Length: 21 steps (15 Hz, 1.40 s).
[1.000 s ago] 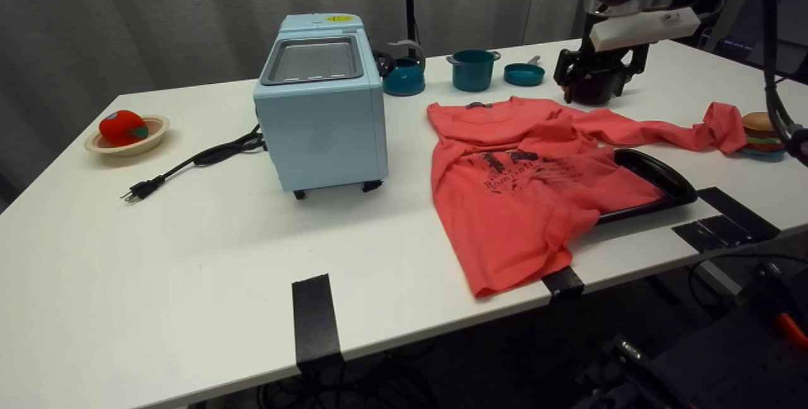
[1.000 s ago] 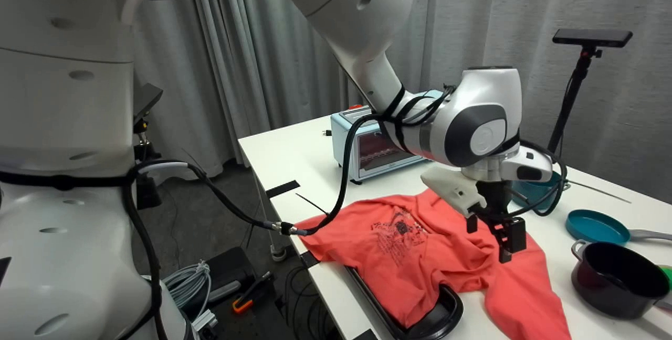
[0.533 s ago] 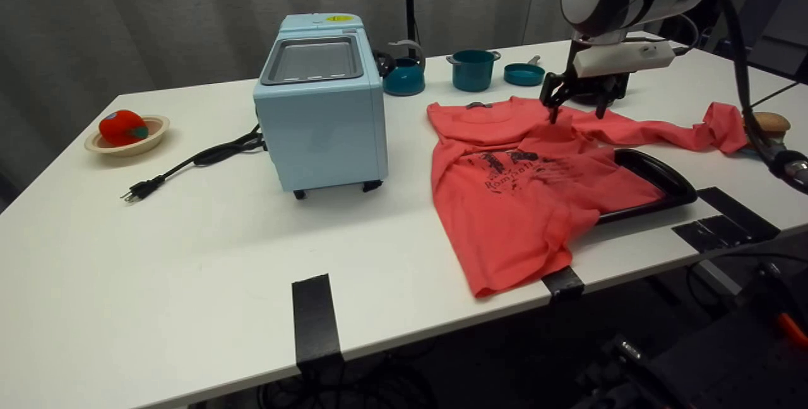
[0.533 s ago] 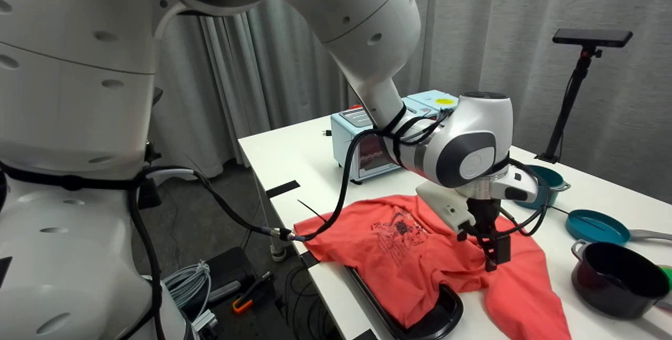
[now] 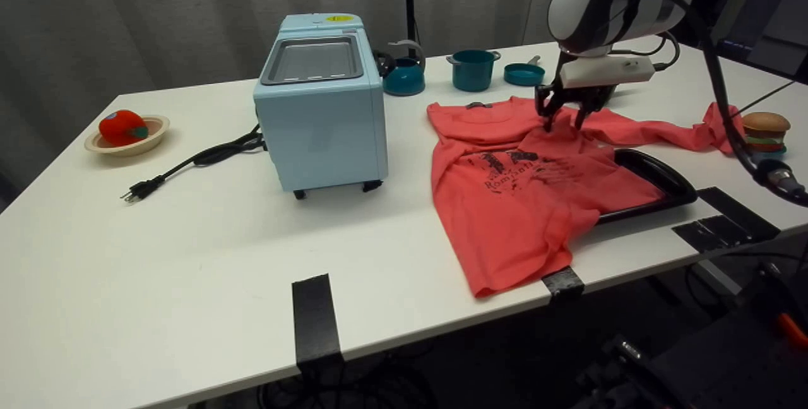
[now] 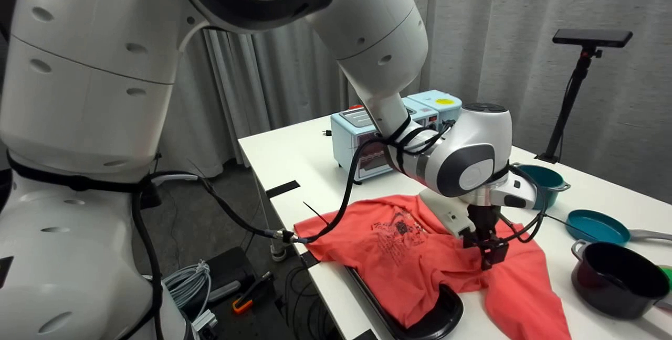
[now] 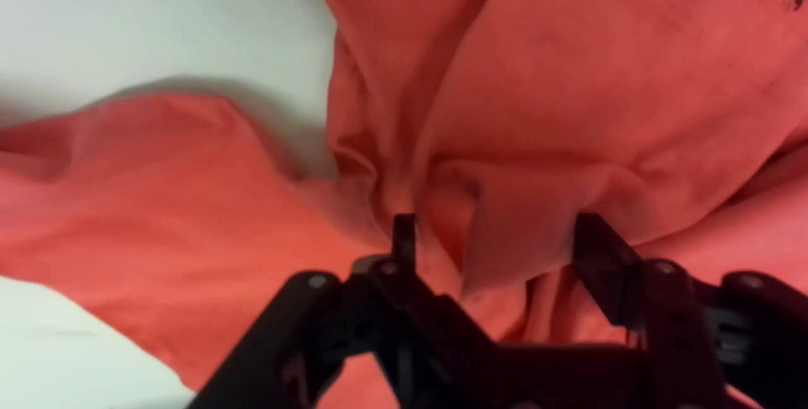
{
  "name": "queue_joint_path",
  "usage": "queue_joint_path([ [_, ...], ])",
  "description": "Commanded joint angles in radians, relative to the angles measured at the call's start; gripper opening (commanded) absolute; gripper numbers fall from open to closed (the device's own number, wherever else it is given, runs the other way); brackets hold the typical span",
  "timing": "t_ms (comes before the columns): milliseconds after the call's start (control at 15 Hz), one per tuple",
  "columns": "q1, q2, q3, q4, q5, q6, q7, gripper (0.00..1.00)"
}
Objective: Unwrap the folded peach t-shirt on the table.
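The peach t-shirt (image 5: 499,219) lies partly spread and wrinkled on the table, printed side up. One sleeve (image 5: 656,132) stretches away past the gripper. Part of the shirt drapes over a black tray (image 5: 682,191). The shirt also shows in an exterior view (image 6: 362,230) and the wrist view (image 7: 568,81). My gripper (image 5: 564,126) points down at the bunched cloth near the sleeve's base. In the wrist view the gripper (image 7: 495,223) has its fingers apart, with a raised fold of cloth (image 7: 524,226) between them. Whether the fingertips touch the cloth is hard to tell.
A light blue toaster oven (image 5: 322,137) stands beside the shirt. A teal kettle (image 5: 404,77), teal pot (image 5: 473,71) and teal pan (image 5: 524,74) stand behind it. A dark pot (image 6: 604,287) is near the sleeve. A toy burger (image 5: 765,131) sits at the sleeve's end.
My gripper has moved down to the bunched cloth. Its fingertips look closer together than before. The shirt has not visibly moved.
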<state>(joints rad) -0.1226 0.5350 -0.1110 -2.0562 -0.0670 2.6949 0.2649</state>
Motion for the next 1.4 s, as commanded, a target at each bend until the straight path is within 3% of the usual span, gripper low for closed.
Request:
queue_joint_path([
  [0,0.003,0.028,0.003,0.030,0.061,0.008,-0.038,0.35],
  [200,0.008,0.027,0.002,0.043,0.072,-0.001,-0.036,0.11],
  [333,0.022,0.015,-0.005,0.050,0.060,-0.014,-0.032,0.00],
  [800,0.057,-0.079,0.027,0.053,0.065,-0.039,-0.059,0.02],
  [1067,0.044,-0.168,0.129,0.037,0.151,-0.035,-0.134,0.02],
  [1333,0.037,-0.234,0.250,0.036,0.320,-0.040,-0.244,0.02],
])
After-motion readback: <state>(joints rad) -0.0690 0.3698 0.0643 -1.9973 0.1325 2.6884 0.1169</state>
